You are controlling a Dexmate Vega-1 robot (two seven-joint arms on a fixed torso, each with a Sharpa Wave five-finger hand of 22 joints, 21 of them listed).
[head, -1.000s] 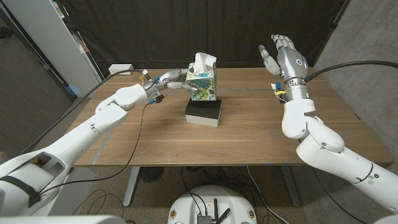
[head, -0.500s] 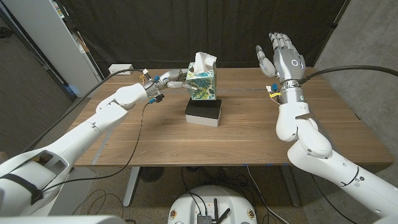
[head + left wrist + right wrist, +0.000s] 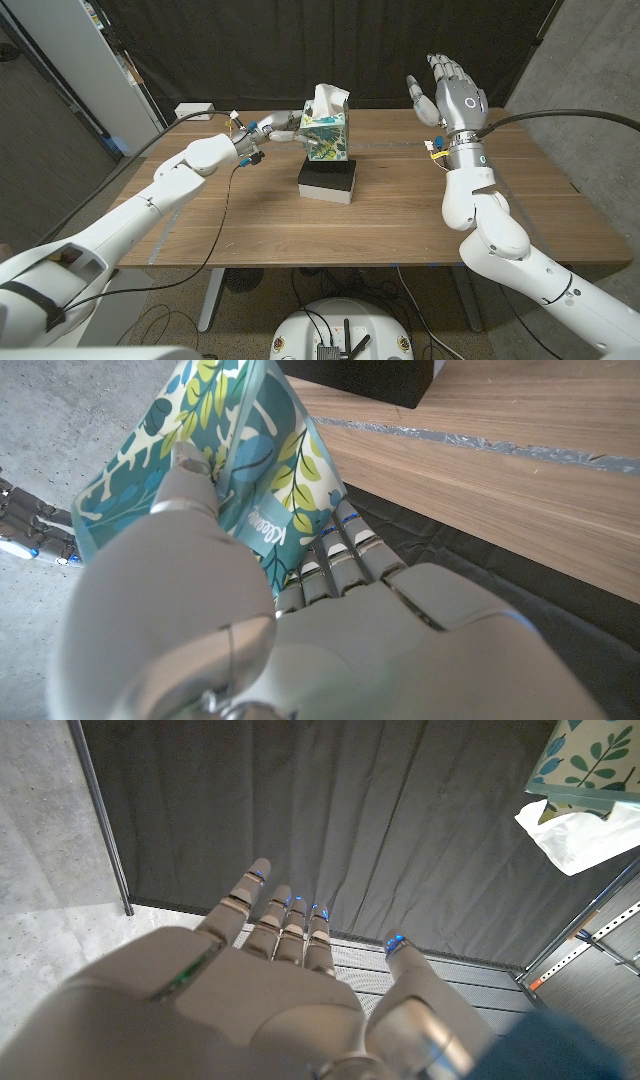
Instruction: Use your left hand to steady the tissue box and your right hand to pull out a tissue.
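A teal leaf-patterned tissue box is held in the air above a black block at the table's middle back, with a white tissue sticking out of its top. My left hand grips the box's left side; in the left wrist view its fingers and thumb clasp the box. My right hand is raised above the table's back right, fingers spread, holding nothing, well to the right of the box. The right wrist view shows that hand with the box and tissue at a distance.
A white flat box lies at the table's back left corner. A tape line runs across the wooden table. A dark curtain hangs behind. A white cabinet stands to the left.
My right hand has drifted a little left, toward the tissue box. The left hand and box have stayed put.
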